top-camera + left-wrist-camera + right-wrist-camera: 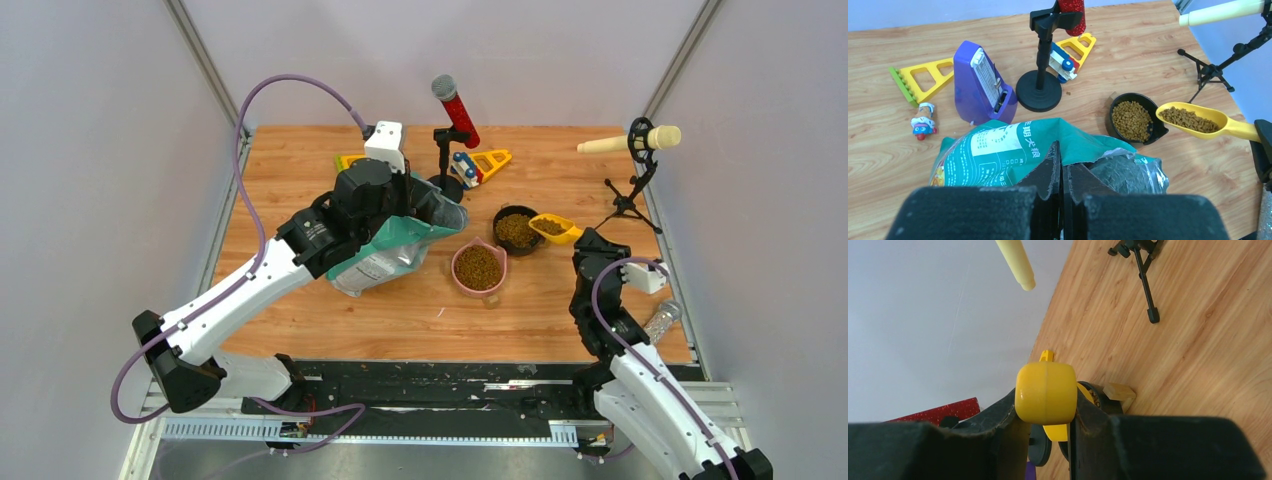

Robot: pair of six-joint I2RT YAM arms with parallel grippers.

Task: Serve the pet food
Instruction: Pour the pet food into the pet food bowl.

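Observation:
My left gripper (pixel 1062 150) is shut on the torn top edge of the teal-green food bag (pixel 998 150), which lies left of centre (pixel 385 250) with its silver inside showing. My right gripper (pixel 1048 405) is shut on the handle of the yellow scoop (pixel 1046 392). The scoop (pixel 553 228) is full of brown kibble (pixel 1190 119) and hangs level just right of the black bowl (pixel 517 230), which holds kibble (pixel 1131 119). The pink bowl (pixel 479 268) beside the bag also holds kibble.
A red microphone on a black stand (pixel 452 125) rises behind the bag. A cream microphone on a tripod (pixel 632 160) stands at the right. A purple metronome (pixel 980 85), yellow toys (pixel 487 162), a small figurine (pixel 923 122) and a silver microphone lie around.

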